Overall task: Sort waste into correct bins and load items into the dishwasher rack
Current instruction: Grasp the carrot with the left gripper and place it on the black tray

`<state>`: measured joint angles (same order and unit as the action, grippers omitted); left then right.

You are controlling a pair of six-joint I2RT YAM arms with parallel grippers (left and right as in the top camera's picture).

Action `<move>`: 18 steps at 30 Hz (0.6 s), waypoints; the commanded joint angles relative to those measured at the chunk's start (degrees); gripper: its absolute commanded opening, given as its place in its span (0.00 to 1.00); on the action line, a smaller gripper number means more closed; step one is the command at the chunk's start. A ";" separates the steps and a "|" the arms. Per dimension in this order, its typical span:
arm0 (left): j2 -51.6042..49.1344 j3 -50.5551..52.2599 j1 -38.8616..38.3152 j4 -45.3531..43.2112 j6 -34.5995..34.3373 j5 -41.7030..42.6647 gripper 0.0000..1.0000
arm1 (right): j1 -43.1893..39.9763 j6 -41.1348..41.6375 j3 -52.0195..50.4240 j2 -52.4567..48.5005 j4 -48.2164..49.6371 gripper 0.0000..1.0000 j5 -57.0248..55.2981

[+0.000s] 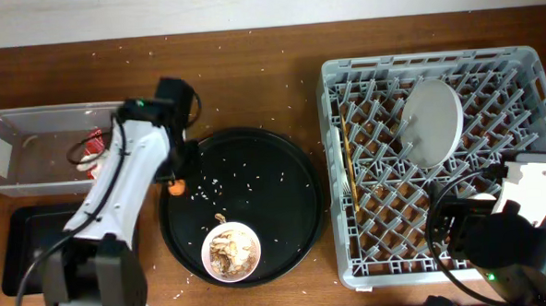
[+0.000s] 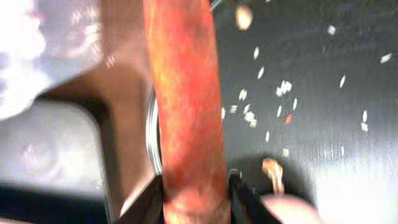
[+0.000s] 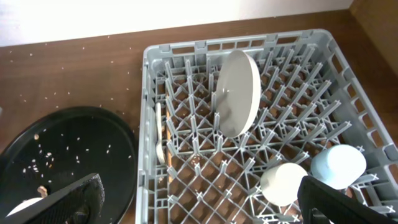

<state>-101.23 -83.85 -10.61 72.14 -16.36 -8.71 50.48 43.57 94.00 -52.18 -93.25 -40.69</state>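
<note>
Waste-sorting step. Left gripper [image 2: 194, 190] pinches the carrot [image 2: 186, 93] at the round black tray's [image 1: 287, 166] left rim. Next, likely: carry to the black bin [image 1: 28, 247] lower-left of that tray and release. Right gripper [image 3: 199, 186] is spread wide and empty.

L gripper [image 2: 196, 196] clamps orange carrot [image 2: 186, 93]; rice bits [image 2: 283, 87] on black tray [image 2: 323, 137] beside it.

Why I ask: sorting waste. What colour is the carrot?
Orange carrot; clearest in left wrist view.
</note>
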 commanded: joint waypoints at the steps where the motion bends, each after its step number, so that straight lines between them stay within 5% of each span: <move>1: 1.09 -3.76 5.27 9.88 -5.51 0.07 0.00 | 0.35 0.68 0.17 0.02 0.00 0.99 -0.94; 7: 1.11 7.41 26.80 6.03 -9.66 4.31 0.01 | 0.35 0.68 0.17 0.02 0.00 0.99 -0.94; 10: 1.11 11.41 38.91 1.29 -16.24 7.19 0.24 | 0.35 0.68 0.17 0.02 0.00 0.98 -0.94; 11: 1.16 11.37 42.34 1.33 -15.21 16.61 0.99 | 0.35 0.68 0.17 0.02 0.00 0.99 -0.94; 12: 2.45 10.49 42.29 0.74 -10.88 19.54 0.98 | 0.35 0.68 0.17 0.02 0.00 0.98 -0.94; 14: 15.13 8.94 33.11 0.35 -9.64 11.76 0.96 | 0.35 0.68 0.17 0.02 0.00 0.99 -0.92; 18: 20.57 9.11 9.92 0.52 -2.73 9.05 0.71 | 0.35 0.68 0.17 0.02 0.00 0.99 -0.92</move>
<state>-79.92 -74.91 10.57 72.38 -22.59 3.03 50.48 43.59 93.95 -52.18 -93.23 -40.69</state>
